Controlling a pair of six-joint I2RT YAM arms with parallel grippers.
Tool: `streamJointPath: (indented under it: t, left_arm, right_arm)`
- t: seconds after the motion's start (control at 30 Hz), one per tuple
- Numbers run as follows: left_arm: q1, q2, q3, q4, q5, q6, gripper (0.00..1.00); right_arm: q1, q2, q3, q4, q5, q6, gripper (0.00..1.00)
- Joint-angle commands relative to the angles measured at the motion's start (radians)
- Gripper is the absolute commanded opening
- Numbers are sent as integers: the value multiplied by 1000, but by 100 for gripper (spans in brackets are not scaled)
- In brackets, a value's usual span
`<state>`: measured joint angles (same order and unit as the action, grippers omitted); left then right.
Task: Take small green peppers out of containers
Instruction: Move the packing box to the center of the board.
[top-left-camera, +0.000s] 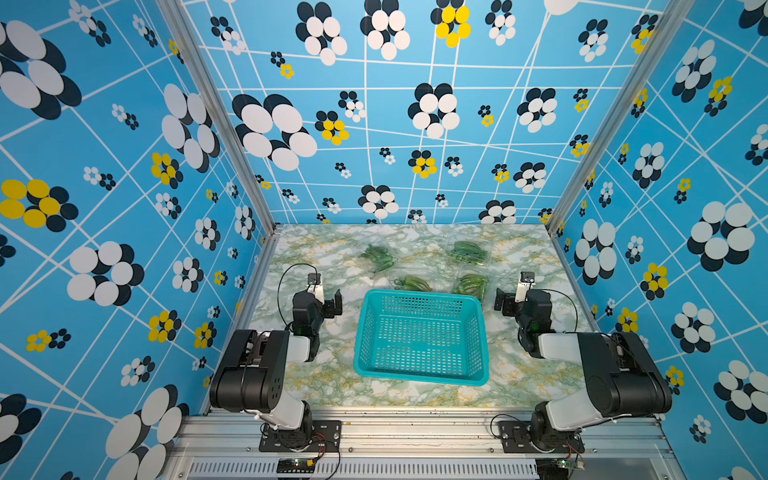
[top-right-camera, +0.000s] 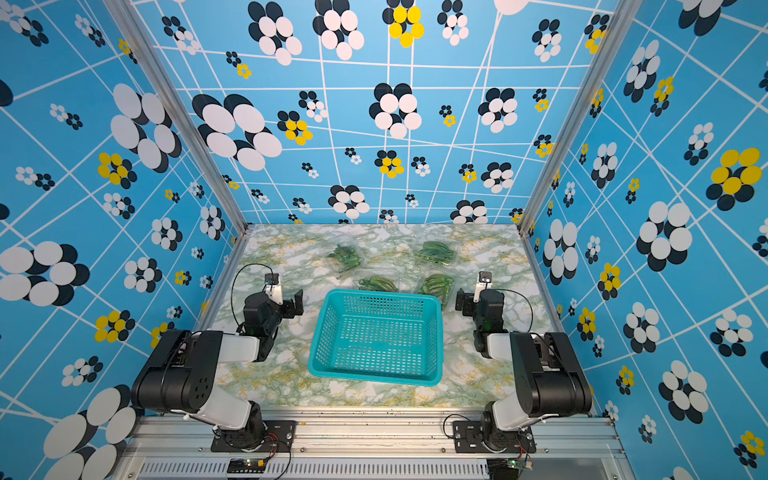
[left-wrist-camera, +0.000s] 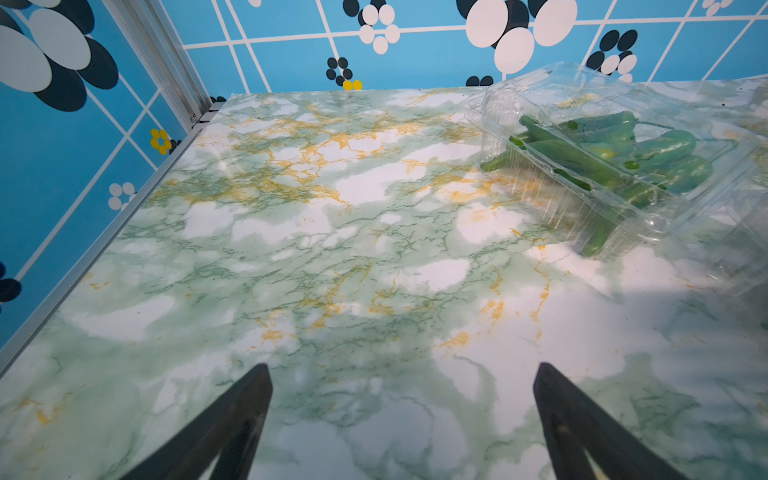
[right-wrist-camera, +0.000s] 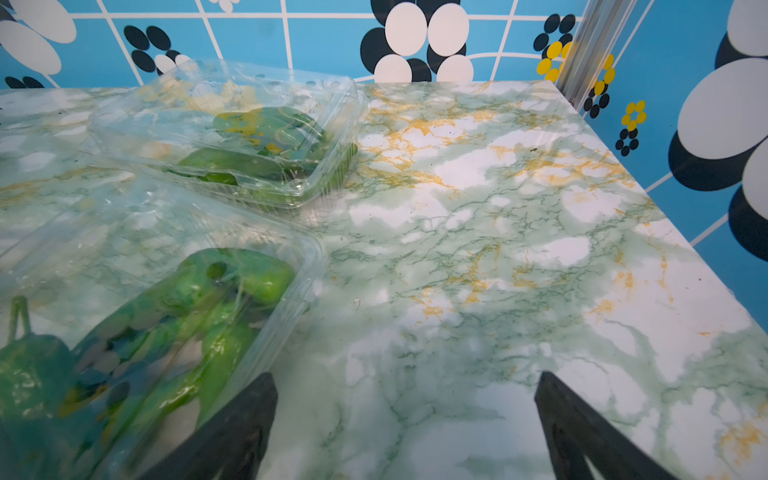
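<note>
- Both grippers stand wide open and empty: your left gripper (left-wrist-camera: 401, 365) hovers over bare table (left-wrist-camera: 291, 249), and your right gripper (right-wrist-camera: 406, 374) is just beside the near right box (right-wrist-camera: 166, 216).
- All the peppers (top-left-camera: 470, 286) sit inside four clear boxes (top-left-camera: 487, 261), clustered just beyond the far edge of the empty teal basket (top-left-camera: 419, 377).
- You're at the start: nothing is out yet. Your next move is probably to reach one box and pry it open while the other gripper pins it.
- No label or writing shows anywhere.
</note>
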<state>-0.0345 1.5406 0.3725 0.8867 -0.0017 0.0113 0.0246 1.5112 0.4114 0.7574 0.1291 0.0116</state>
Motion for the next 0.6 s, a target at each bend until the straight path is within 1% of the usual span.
streamJointPath:
  t: [0.0, 0.07, 0.17, 0.27, 0.37, 0.43, 0.53, 0.57]
  left_arm:
    - [-22, -54, 33, -54, -55, 21, 100]
    - [-39, -81, 38, -78, -94, 28, 100]
    - [-53, -139, 67, -173, -124, 35, 100]
    - [-64, -197, 113, -286, -149, 39, 100]
    - [-88, -248, 176, -438, -198, 21, 100]
    - [-112, -266, 275, -650, -225, -10, 100]
    - [-152, -232, 434, -970, -203, -71, 99]
    - [-164, -212, 481, -1052, -199, -86, 99]
  right_arm:
    - [-5, -51, 36, -66, 36, 19, 99]
    - [-4, -71, 49, -107, 33, 19, 99]
    - [-3, -110, 137, -309, 22, 37, 99]
    - [-4, -124, 227, -493, -33, 70, 99]
    - [10, -132, 316, -663, -64, 116, 96]
    - [29, -137, 377, -769, -76, 140, 94]
    - [82, -148, 463, -935, -88, 138, 92]
    - [129, -153, 489, -984, -87, 136, 92]
